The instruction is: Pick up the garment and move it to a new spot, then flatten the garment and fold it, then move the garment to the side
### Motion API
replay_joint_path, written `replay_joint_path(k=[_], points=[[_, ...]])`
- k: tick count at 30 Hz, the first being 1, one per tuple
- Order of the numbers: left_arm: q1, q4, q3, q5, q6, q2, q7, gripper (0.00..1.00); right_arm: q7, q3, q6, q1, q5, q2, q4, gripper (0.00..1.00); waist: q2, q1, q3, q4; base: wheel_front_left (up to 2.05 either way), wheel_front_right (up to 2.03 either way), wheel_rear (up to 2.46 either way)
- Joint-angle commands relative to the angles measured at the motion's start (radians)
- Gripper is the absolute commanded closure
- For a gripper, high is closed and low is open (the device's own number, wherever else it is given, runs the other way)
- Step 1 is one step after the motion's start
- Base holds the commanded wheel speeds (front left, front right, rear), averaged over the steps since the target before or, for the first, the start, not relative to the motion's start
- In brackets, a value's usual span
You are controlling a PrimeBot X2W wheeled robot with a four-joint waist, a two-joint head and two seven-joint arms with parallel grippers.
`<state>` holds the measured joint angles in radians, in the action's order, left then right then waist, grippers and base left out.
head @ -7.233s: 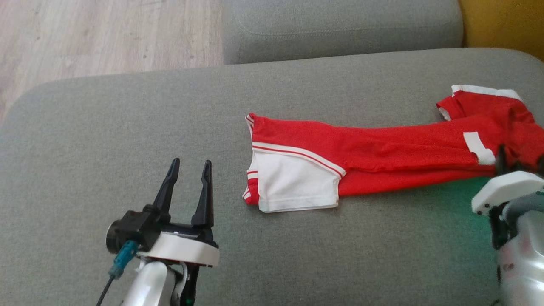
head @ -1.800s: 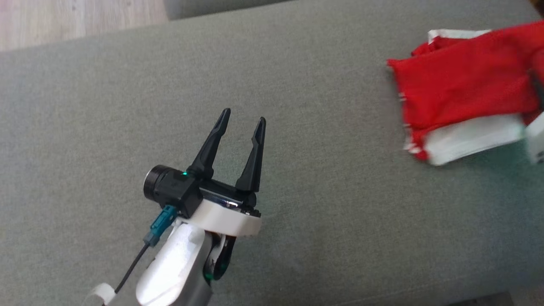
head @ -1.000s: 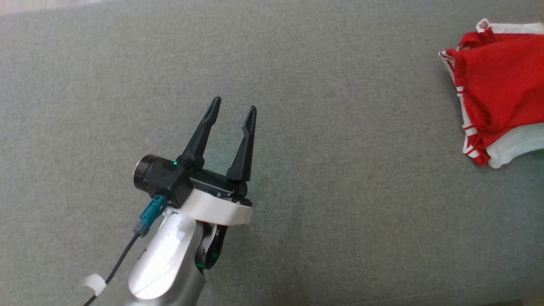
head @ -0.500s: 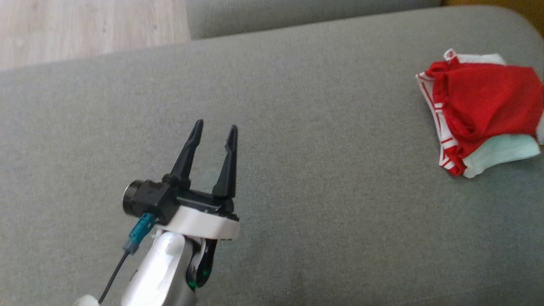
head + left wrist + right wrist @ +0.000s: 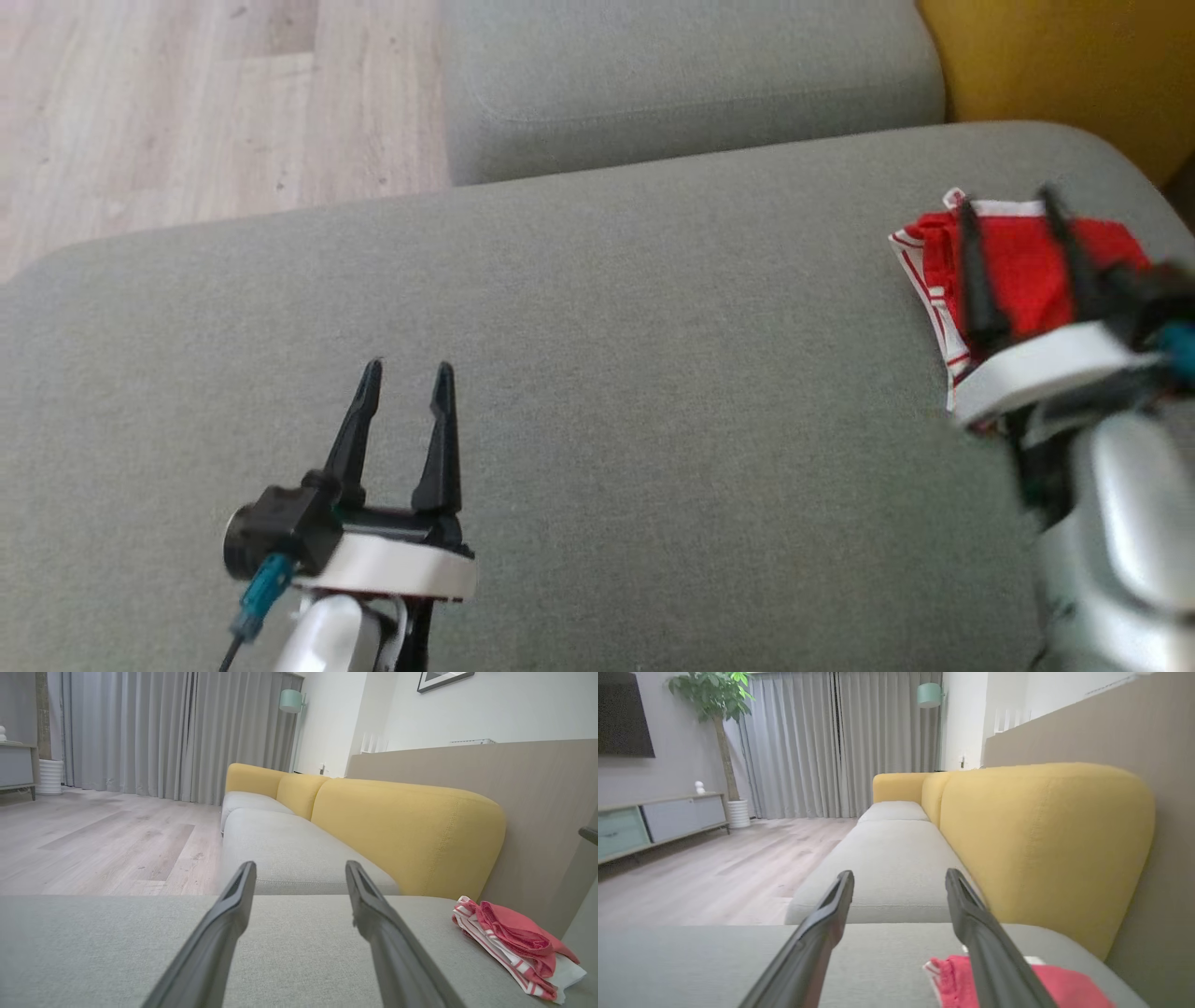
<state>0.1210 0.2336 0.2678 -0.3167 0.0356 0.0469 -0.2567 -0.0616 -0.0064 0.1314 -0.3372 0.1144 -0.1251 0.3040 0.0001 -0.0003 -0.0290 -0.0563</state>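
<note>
The garment (image 5: 1022,266) is a red and white shirt, folded into a small bundle at the far right of the grey sofa seat (image 5: 653,373). It also lies at the lower right of the left wrist view as the garment (image 5: 514,947), and low in the right wrist view as the garment (image 5: 1055,984). My right gripper (image 5: 1008,198) hovers over the bundle, open, nothing between its fingers. My left gripper (image 5: 406,369) is open over bare cushion at the lower left, far from the shirt. In each wrist view the gripper's own fingers stand apart.
A second grey seat cushion (image 5: 691,75) lies beyond the one in use. A yellow backrest (image 5: 1074,65) runs along the right. Wooden floor (image 5: 187,112) lies past the cushion's far left edge. A beige wall panel (image 5: 537,812) stands behind the sofa.
The head camera has shifted, bringing more of the floor and backrest into view. My right gripper has come into view above the folded shirt with its fingers spread. The left gripper stays open.
</note>
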Motion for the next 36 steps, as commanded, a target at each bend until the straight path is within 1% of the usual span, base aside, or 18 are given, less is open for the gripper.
replay_joint_path(k=[1, 3, 6, 8, 11, 13, 16, 18, 28, 36], points=[[0.029, -0.037, -0.041, 0.007, 0.002, 0.003, -0.005, 0.00, -0.003, 0.017, -0.001, -0.021, 0.006, 0.010, -0.046, 0.00, -0.0001, 0.0003, -0.005, 0.005, 0.00, 0.00, 0.00], [0.014, -0.036, -0.048, 0.009, 0.003, 0.003, -0.005, 0.00, -0.009, 0.014, -0.001, 0.017, 0.017, 0.045, -0.068, 0.00, -0.0001, 0.0003, -0.012, 0.009, 0.00, 0.00, 0.00], [-0.006, -0.036, -0.056, 0.007, 0.004, 0.003, -0.005, 0.00, -0.035, 0.021, -0.001, 0.082, 0.028, 0.069, -0.078, 0.00, -0.0001, 0.0003, -0.021, 0.015, 0.00, 0.00, 0.00], [-0.019, -0.035, -0.056, -0.004, 0.004, 0.003, -0.005, 0.00, -0.061, 0.040, -0.001, 0.129, 0.020, 0.073, -0.070, 0.00, -0.0001, 0.0003, -0.026, 0.020, 0.00, 0.00, 0.00], [-0.037, -0.035, -0.057, -0.021, 0.006, 0.003, -0.005, 0.00, -0.115, 0.054, -0.001, 0.192, 0.046, 0.074, -0.042, 0.00, -0.0001, 0.0003, -0.033, 0.026, 0.00, 0.00, 0.00], [-0.048, -0.036, -0.063, -0.028, 0.004, 0.003, -0.005, 0.00, -0.147, 0.060, -0.001, 0.224, 0.052, 0.074, -0.023, 0.00, -0.0001, 0.0003, -0.036, 0.029, 0.00, 0.00, 0.00], [-0.064, -0.036, -0.063, -0.033, 0.012, 0.003, -0.005, 0.00, -0.173, 0.068, -0.001, 0.257, 0.050, 0.075, 0.002, 0.00, -0.0001, 0.0003, -0.039, 0.033, 0.00, 0.00, 0.00], [-0.074, -0.033, -0.062, -0.034, 0.020, 0.003, -0.005, 0.00, -0.183, 0.069, -0.001, 0.269, 0.056, 0.075, 0.011, 0.00, -0.0001, 0.0003, -0.040, 0.035, 0.00, 0.00, 0.00], [-0.078, -0.026, -0.082, -0.044, 0.013, 0.003, -0.005, 0.00, -0.198, 0.082, -0.001, 0.265, 0.057, 0.075, 0.016, 0.00, -0.0001, 0.0003, -0.037, 0.038, 0.00, 0.00, 0.00], [-0.085, -0.023, -0.094, -0.084, 0.014, 0.003, -0.005, 0.00, -0.200, 0.097, -0.001, 0.267, 0.069, 0.075, 0.016, 0.00, -0.0001, 0.0003, -0.038, 0.031, 0.00, 0.00, 0.00]])
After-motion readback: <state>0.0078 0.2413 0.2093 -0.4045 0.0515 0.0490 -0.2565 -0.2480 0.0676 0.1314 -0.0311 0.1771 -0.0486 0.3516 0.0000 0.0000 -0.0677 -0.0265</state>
